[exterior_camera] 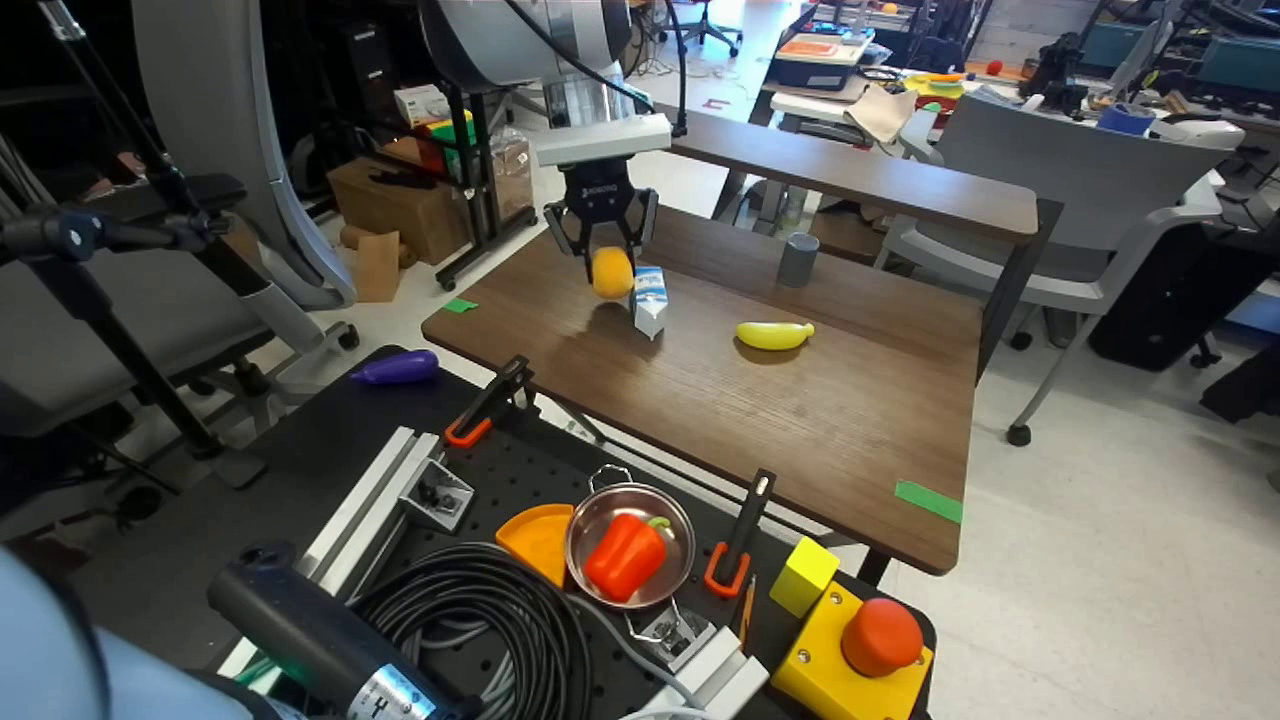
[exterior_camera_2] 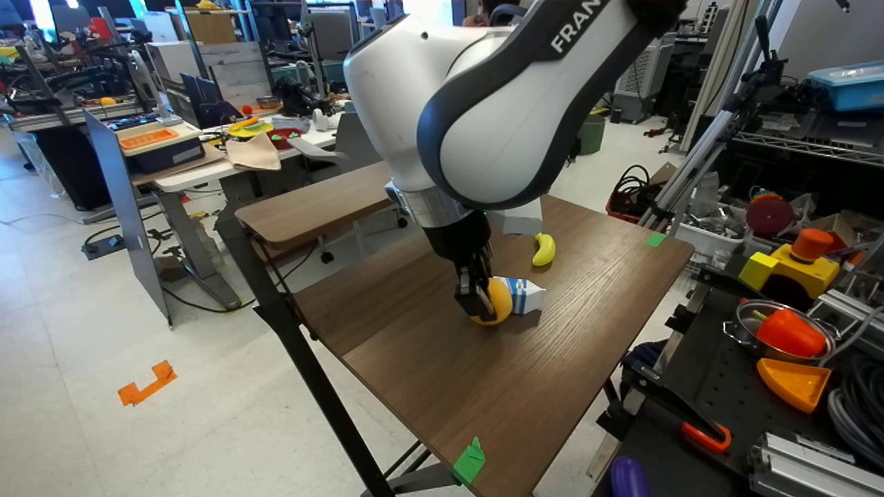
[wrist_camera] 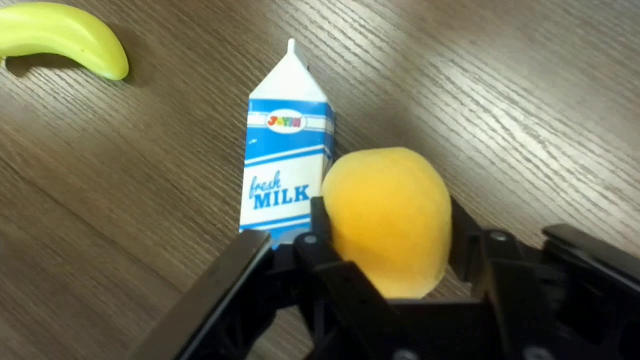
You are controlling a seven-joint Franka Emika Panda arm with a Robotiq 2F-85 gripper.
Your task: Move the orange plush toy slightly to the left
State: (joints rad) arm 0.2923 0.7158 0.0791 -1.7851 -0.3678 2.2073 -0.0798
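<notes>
Orange plush toy point(wrist_camera: 390, 220), small, round and fuzzy like a yellow-orange ball, is grasped between the two fingers of a black, jointed hand point(exterior_camera: 612, 277), one finger against each side. The hand points downward from a rounded white robot arm point(exterior_camera_2: 511, 110). The toy is over a brown, wood-grained counter point(exterior_camera: 850, 390), toward its left end in an exterior view, with a dark shadow below; whether its underside touches the surface is hard to tell.

Just beside it, a blue-and-white milk carton with a peaked top point(wrist_camera: 285, 170) lies on its side; in the wrist view, one finger comes between carton and toy. Well apart from the toy rests a curved, glossy yellow banana point(exterior_camera: 774, 336), and farther back stands a plain grey cylinder point(exterior_camera: 798, 260). Nearby, on a separate black perforated board point(exterior_camera: 530, 465), a round, shiny metal pot point(exterior_camera: 682, 545) holds a red bell pepper point(exterior_camera: 622, 560).
</notes>
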